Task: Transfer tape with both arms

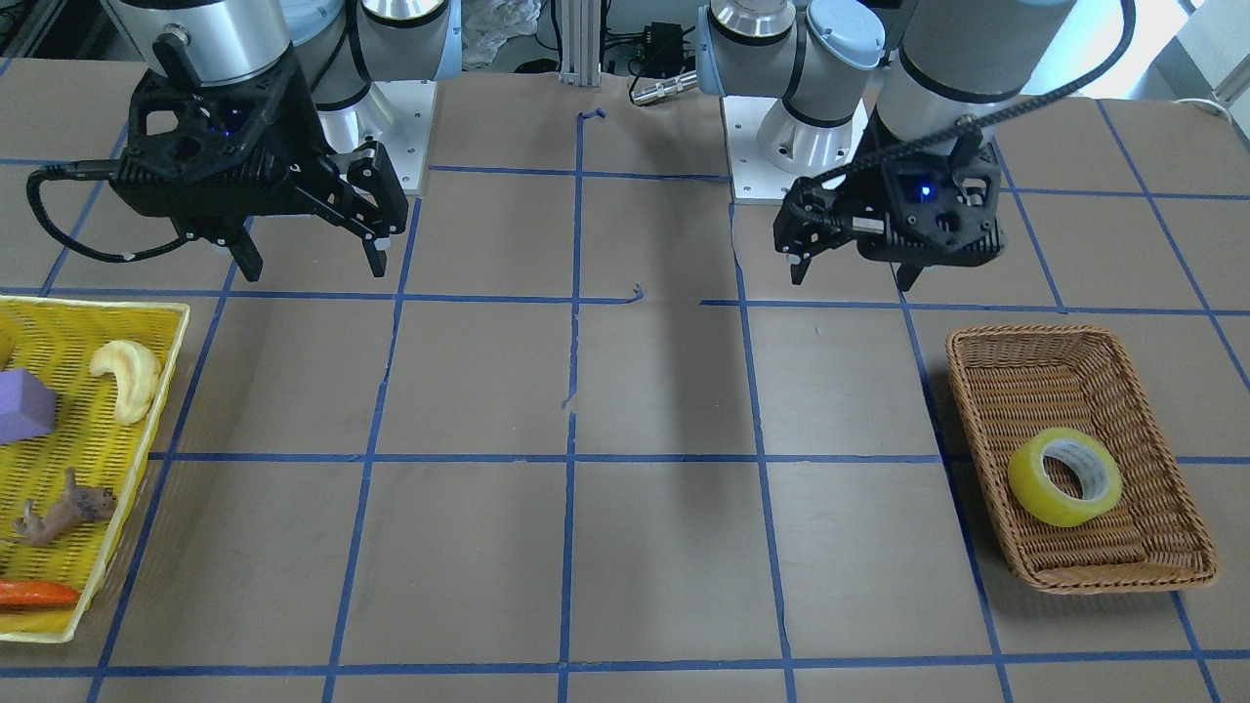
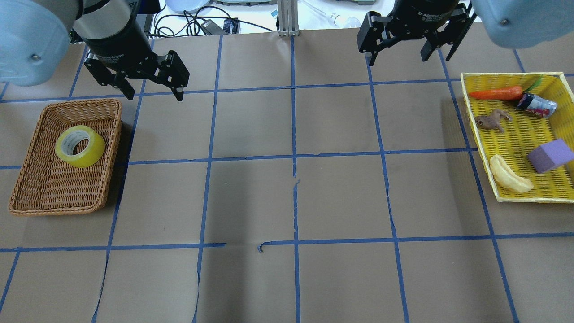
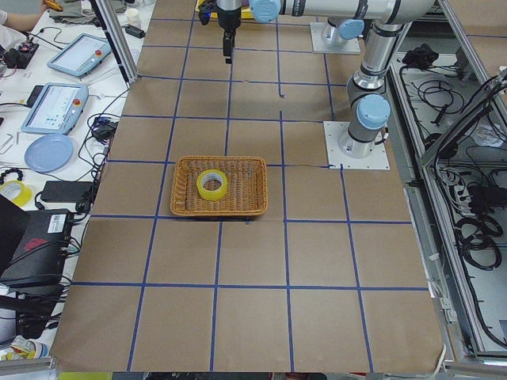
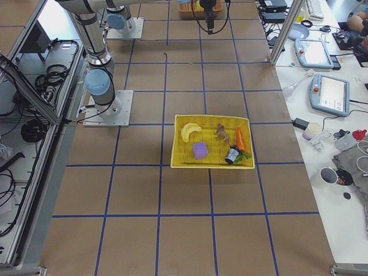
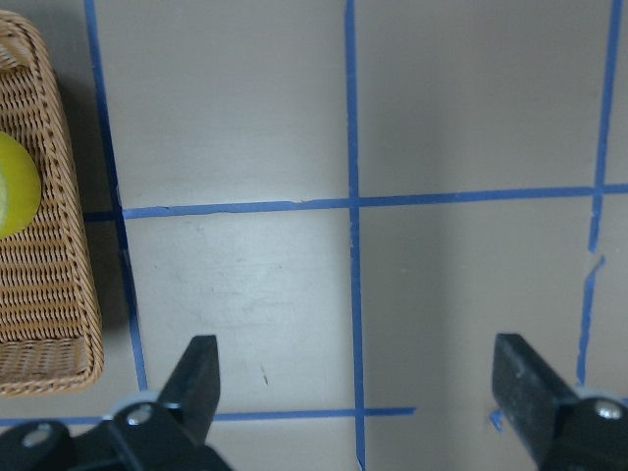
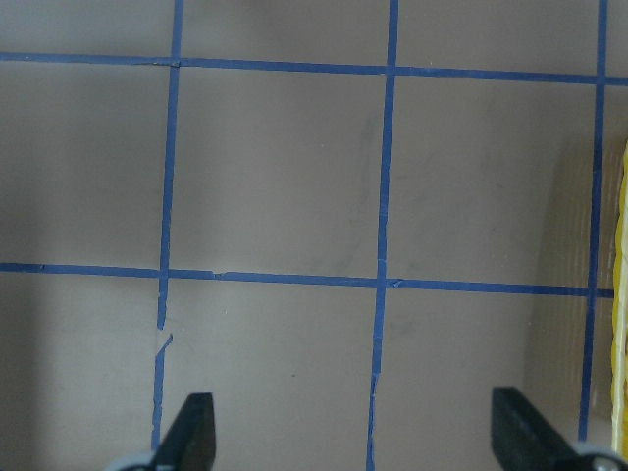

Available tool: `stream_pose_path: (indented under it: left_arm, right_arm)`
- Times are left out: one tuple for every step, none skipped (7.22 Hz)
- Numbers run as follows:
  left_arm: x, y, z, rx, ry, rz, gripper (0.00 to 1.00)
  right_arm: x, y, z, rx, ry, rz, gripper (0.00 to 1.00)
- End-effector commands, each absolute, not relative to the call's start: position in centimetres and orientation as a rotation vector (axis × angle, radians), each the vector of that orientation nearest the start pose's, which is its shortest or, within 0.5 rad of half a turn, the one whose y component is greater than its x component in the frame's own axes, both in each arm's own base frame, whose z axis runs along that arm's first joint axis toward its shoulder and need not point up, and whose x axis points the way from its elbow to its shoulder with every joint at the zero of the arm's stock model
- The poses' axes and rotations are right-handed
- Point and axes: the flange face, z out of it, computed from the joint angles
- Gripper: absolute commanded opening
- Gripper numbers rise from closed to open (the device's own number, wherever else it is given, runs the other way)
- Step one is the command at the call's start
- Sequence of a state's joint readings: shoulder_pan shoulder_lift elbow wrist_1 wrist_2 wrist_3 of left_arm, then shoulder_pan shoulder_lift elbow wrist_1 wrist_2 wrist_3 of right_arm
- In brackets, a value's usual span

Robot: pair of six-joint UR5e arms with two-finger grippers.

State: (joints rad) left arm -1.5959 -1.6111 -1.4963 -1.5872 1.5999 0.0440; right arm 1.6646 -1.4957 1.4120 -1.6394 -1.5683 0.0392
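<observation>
Our left gripper (image 2: 156,95) hangs above the table (image 2: 251,197) with its two fingers spread wide and nothing between them. It is near one corner of the wicker basket (image 2: 24,170), beside it and not over it. In the left wrist view we see only the edge of this basket and a small slice of the tape at the picture's border. Our right gripper (image 2: 397,49) is also spread wide and holds nothing. It hangs over bare table near the yellow basket (image 2: 515,75), apart from it. The tape (image 2: 95,152) lies inside the wicker basket, in the half nearer to the left gripper, and it looks a little tilted. It is apart from both grippers. In the yellow basket we see a carrot (image 2: 495,93), a brown animal (image 2: 492,120), a purple block (image 2: 550,155) and a banana toy (image 2: 509,178).
</observation>
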Motion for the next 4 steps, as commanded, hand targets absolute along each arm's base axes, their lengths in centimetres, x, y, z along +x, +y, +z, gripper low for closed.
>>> stream_pose_path:
  left_arm:
    - [-13.74, -49.44, 51.28, 0.097, 3.105, -0.021, 1.0]
    - [-13.82, -49.16, 51.73, 0.099, 3.106, -0.035, 1.0]
    - [-13.69, -49.21, 52.06, 0.092, 3.107, -0.049, 1.0]
    - [-13.71, -49.47, 51.82, 0.092, 3.108, -0.066, 1.0]
  right_arm:
    - [18.39, -52.14, 53.61, -0.084, 3.118, -0.239, 1.0]
    - [18.39, -52.13, 53.54, -0.084, 3.118, -0.236, 1.0]
    - [18.39, -52.14, 53.61, -0.084, 3.118, -0.239, 1.0]
    - [18.39, -52.14, 53.62, -0.084, 3.118, -0.239, 1.0]
